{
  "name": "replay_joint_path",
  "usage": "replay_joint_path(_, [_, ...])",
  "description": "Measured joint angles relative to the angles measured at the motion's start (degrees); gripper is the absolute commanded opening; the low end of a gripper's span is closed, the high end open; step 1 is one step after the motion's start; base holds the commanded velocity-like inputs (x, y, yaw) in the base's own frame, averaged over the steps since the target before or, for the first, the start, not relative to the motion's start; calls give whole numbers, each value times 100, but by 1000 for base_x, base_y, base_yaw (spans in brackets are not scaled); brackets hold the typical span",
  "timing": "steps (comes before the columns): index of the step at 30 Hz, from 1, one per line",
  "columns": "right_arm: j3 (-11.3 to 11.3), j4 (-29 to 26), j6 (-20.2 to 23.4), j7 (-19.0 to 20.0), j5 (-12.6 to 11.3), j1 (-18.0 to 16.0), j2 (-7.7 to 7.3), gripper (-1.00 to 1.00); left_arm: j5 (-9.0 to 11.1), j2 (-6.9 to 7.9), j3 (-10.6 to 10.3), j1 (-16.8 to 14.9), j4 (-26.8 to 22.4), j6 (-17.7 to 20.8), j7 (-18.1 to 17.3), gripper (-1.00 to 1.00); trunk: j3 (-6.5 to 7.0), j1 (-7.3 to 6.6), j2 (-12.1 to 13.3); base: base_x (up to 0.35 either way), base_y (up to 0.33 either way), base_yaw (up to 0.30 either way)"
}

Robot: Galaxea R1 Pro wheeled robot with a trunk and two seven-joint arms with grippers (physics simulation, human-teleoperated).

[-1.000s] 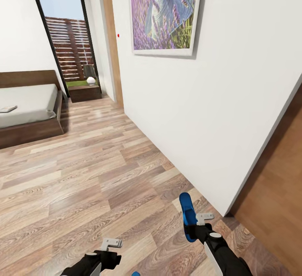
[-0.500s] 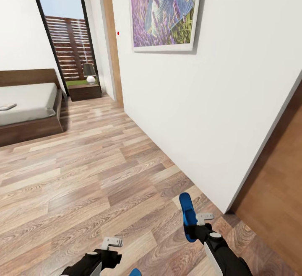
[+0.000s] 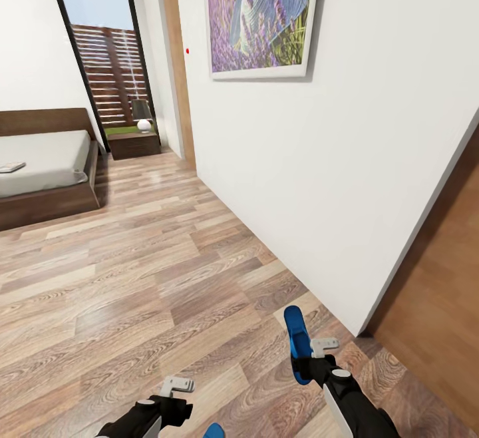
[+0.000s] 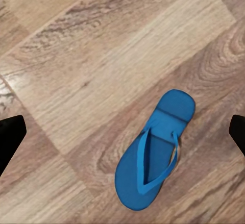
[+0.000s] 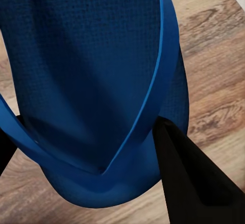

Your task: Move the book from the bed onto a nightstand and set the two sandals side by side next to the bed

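My right gripper (image 3: 310,357) is shut on one blue sandal (image 3: 295,338), held off the floor near the white wall; up close its strap and sole (image 5: 87,76) lie between the dark fingers (image 5: 189,178). The other sandal (image 4: 153,157) lies flat on the wood floor under my left gripper (image 4: 122,137), which is open above it and apart from it; its tip (image 3: 214,431) peeks in at the head view's lower edge beside the left gripper (image 3: 174,390). Far left stands the bed (image 3: 46,158) with the book (image 3: 12,167) on it. A nightstand (image 3: 135,146) sits beyond it by the window.
A white wall (image 3: 346,158) with a purple picture (image 3: 263,15) runs along my right, ending at a brown door (image 3: 439,318). A lamp (image 3: 142,116) stands on the nightstand. Wood-plank floor (image 3: 133,271) stretches between me and the bed.
The blue tip of the floor sandal shows a little more at the head view's lower edge, and the left gripper sits practically where it was. The right gripper keeps its sandal.
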Motion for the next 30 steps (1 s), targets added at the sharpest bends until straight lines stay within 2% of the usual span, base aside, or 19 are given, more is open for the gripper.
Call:
replay_joint_path(7, [1,0,6,2,0,0,-3,-100,-29,2,-10,5,12,1,-35,100,0,0,0,0,0,0])
replay_joint_path(14, [0,1,9,2,2,0,-1,-100,-129,-3,-228,6,16,-2,-56,100,-125,153,-279,0,0,0])
replay_joint_path(21, [-14,-4,9,7,0,0,-22,-100,-155,-12,-425,6,14,-8,-56,100,-126,154,-281,0,0,0])
replay_joint_path(30, [-16,-6,9,8,-1,0,-18,-100,-160,-40,-456,6,19,-9,-57,100,-143,175,-319,0,0,0])
